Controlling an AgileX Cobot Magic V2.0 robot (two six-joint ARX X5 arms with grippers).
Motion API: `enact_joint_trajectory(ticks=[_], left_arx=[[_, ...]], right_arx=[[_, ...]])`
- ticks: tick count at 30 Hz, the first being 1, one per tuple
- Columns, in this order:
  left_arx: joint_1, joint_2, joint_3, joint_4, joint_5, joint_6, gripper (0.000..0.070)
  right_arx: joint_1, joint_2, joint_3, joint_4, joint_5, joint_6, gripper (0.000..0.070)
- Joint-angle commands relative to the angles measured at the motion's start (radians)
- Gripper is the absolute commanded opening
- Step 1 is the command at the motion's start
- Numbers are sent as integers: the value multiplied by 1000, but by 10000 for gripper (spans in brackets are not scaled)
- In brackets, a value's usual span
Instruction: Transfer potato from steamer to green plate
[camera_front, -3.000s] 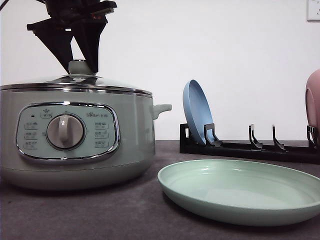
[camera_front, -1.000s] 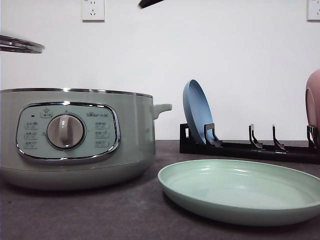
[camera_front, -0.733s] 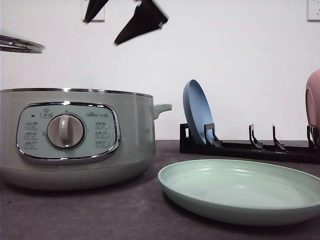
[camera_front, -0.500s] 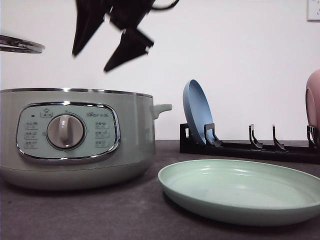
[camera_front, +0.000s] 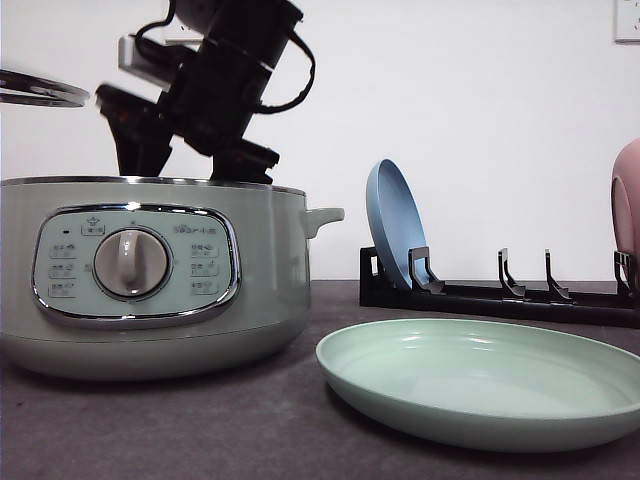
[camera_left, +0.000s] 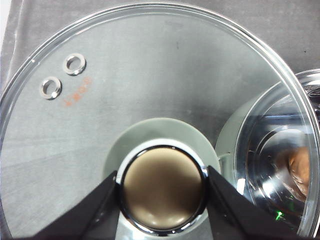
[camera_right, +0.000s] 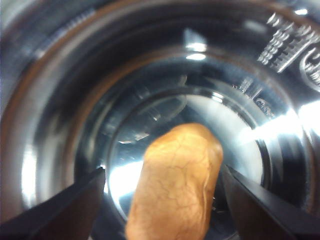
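Reaching down into the steamer (camera_front: 150, 270), the right gripper (camera_front: 190, 165) has its 2 black fingers dipping past the shiny rim. In the right wrist view the right gripper (camera_right: 162, 212) is wide open, with 1 finger on each side of the potato (camera_right: 175, 182). The fingers are near the potato but not touching it, so this gripper holds nothing. The potato is orange-brown with thin cracks in its skin, and it lies on the shiny bottom inside the steamer.

The steamer is big, round and pale green, with 1 dial (camera_front: 130, 263) on its front. The green plate (camera_front: 480, 385) sits on the dark table (camera_front: 150, 430) just beside the steamer, on the side of the right arm. Behind the green plate is a black rack (camera_front: 500, 295) with a blue plate (camera_front: 395, 225) standing up in it. A pink plate (camera_front: 628, 215) stands farther along the rack.

The left gripper (camera_left: 162, 182) is closed tight on the knob (camera_left: 162, 194) of the glass lid (camera_left: 150, 75). The lid is held up in the air beside the steamer, on the side away from the green plate, and its edge (camera_front: 40, 88) shows higher than the steamer's rim.
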Motion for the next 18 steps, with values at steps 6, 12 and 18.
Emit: enact_joint_trajectory(ticks=[6,12,18], left_arx=[[2,-6,28,27,-3,5,2],[2,-6,28,27,-3,5,2],[2,-6,28,27,-3,5,2]], right_arx=[[16,43,29,2,25,-18,473],[16,43,28,0,42,-22,473],[16,45,27,0,42,-21,473]])
